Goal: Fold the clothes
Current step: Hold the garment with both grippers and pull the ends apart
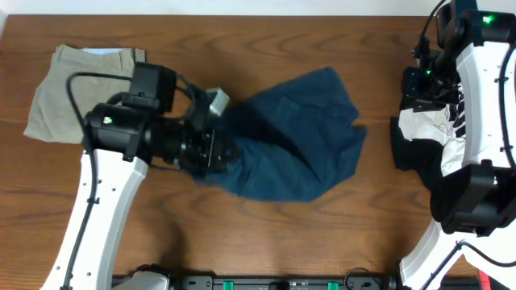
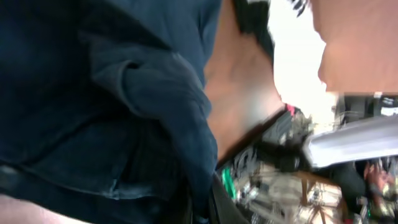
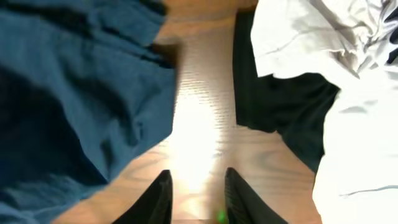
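Brown wooden table [image 1: 322,32]: crumpled dark navy-blue cloth trousers [image 1: 298,137] lie at centre. Left gripper [image 1: 219,153] is buried in their left edge; cloth hides its jaws, grip unconfirmed. Right gripper [image 3: 196,194], right of the trousers, is parted and empty. Risk: a loose or single-layer pinch would likely drag the garment instead of folding it. No containers in view.

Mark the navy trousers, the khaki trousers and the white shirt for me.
navy trousers [image 1: 302,133]: overhead view, middle of the spread fabric.
khaki trousers [image 1: 64,101]: overhead view, middle of the beige cloth.
white shirt [image 3: 311,37]: right wrist view, crumpled upper part.
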### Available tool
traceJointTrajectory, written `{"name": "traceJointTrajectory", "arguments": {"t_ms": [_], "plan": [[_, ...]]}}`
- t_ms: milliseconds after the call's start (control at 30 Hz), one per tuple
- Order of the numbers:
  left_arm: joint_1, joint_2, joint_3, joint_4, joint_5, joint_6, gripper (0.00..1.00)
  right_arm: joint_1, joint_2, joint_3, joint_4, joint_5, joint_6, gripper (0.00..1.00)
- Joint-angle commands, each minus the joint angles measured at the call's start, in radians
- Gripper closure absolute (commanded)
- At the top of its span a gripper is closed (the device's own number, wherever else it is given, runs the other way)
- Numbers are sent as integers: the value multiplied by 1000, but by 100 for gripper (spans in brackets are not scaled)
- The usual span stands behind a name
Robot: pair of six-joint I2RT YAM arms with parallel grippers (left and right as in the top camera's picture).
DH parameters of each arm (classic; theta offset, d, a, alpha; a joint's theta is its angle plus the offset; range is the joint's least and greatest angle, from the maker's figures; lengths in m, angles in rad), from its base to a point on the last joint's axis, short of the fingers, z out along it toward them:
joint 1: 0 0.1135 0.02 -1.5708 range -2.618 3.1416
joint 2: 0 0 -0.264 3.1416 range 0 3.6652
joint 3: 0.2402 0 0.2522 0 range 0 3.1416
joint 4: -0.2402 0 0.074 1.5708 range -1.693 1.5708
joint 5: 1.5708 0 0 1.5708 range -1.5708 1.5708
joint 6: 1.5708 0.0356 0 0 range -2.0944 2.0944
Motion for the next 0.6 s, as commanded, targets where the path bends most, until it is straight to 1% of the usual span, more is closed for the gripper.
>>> {"name": "traceJointTrajectory", "arguments": {"t_ms": [0, 33, 67, 100, 167, 233, 300, 333, 400, 467, 567], "plan": [[-30, 4, -41, -53, -88, 63, 94, 21, -13, -3, 9, -1, -6, 59], [-38, 4, -56, -71, -136, 63, 94, 28, -13, -5, 8, -2, -14, 44], [-43, 4, -72, -84, -180, 63, 94, 34, -13, -11, 11, -6, -26, 32], [-46, 4, -87, -92, -211, 60, 94, 42, -13, -21, 16, -13, -25, 25], [-47, 4, -124, -104, -252, 55, 94, 61, -13, -56, 42, -42, -25, 23], [-47, 4, -150, -103, -253, 46, 94, 81, -13, -102, 89, -76, -23, 23], [-47, 4, -174, -103, -253, 28, 94, 107, -13, -166, 163, -161, -21, 23], [-47, 4, -184, -104, -253, 25, 94, 121, -13, -196, 201, -209, -22, 25], [-48, 4, -204, -111, -252, 25, 94, 164, -13, -273, 299, -275, -24, 28], [-48, 4, -222, -118, -252, 8, 94, 216, -13, -346, 410, -281, -21, 31], [-48, 4, -244, -132, -252, -1, 94, 309, -13, -447, 599, -269, -21, 31]]}}
